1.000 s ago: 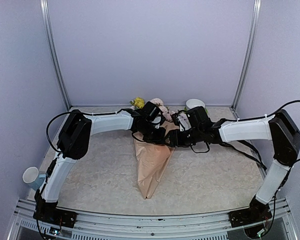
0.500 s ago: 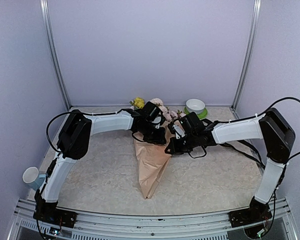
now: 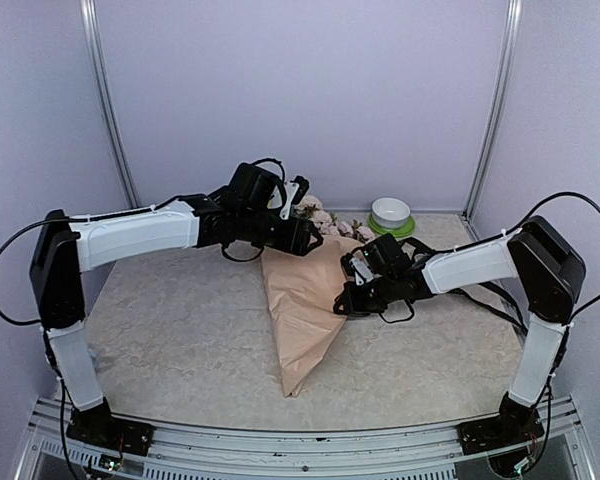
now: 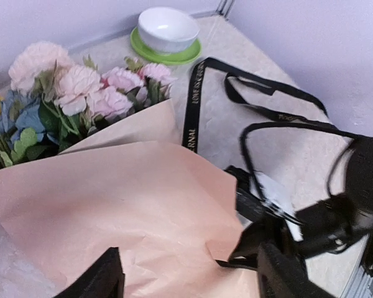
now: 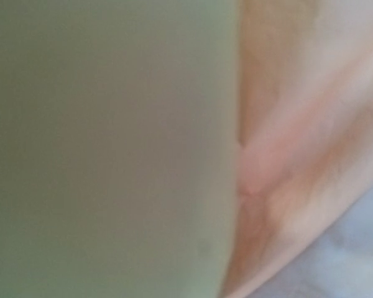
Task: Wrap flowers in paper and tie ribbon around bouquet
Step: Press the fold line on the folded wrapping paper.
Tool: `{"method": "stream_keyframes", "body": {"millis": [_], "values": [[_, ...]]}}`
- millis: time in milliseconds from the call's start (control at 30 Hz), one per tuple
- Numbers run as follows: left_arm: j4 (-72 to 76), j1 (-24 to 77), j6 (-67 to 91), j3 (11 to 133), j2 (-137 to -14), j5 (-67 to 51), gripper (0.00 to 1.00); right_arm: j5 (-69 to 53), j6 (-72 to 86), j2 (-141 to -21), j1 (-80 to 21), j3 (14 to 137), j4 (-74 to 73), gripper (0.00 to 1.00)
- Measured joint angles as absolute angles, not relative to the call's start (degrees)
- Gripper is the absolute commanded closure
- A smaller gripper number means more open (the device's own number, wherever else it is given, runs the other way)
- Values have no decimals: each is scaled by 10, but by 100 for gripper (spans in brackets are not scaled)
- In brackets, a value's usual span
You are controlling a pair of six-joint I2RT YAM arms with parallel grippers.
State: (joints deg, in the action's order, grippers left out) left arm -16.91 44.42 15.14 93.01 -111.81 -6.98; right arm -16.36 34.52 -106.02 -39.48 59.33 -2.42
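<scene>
The bouquet lies on the table as a peach-tan paper [image 3: 300,300] cone with its tip toward me. Pink, blue and yellow flowers [image 4: 68,93] stick out at its far end [image 3: 325,218]. My left gripper [image 3: 308,238] hovers open above the cone's wide end; its fingers [image 4: 286,273] stand wide apart over the paper [image 4: 124,205] with nothing between them. My right gripper [image 3: 342,305] is shut on the paper's right edge [image 4: 255,239]. The right wrist view is a blur of sage green paper [image 5: 105,149] and peach paper [image 5: 286,161]. The black ribbon [image 4: 193,105] lies right of the flowers.
A white bowl [image 3: 391,211] on a green plate [image 3: 405,229] stands at the back right, near the corner post [image 3: 485,120]. Black cables loop beside the right wrist [image 3: 400,310]. Walls close in the table on three sides.
My left gripper has let go, opened and lifted up and back from the bouquet. The right gripper has shut on the paper's right edge. The paper now spreads wider.
</scene>
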Motion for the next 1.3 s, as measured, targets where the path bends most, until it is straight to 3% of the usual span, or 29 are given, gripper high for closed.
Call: {"method": "stream_keyframes", "body": {"millis": [100, 333, 700, 1000, 1133, 1300], "values": [[-148, 467, 125, 850, -1032, -50, 62, -167, 349, -1061, -394, 592, -16, 100], [-169, 561, 67, 729, -1025, 38, 72, -180, 366, -1062, -392, 573, 9, 100], [-227, 674, 11, 701, -1099, 105, 56, -193, 372, -1087, -391, 575, 26, 100], [-245, 695, -16, 687, -1099, 60, 53, -197, 370, -1102, -388, 599, 24, 100], [-238, 725, -23, 649, -1059, 54, 45, -206, 369, -1106, -388, 607, 24, 100], [-219, 751, -24, 593, -957, 60, 42, -216, 369, -1114, -388, 616, 25, 100]]}}
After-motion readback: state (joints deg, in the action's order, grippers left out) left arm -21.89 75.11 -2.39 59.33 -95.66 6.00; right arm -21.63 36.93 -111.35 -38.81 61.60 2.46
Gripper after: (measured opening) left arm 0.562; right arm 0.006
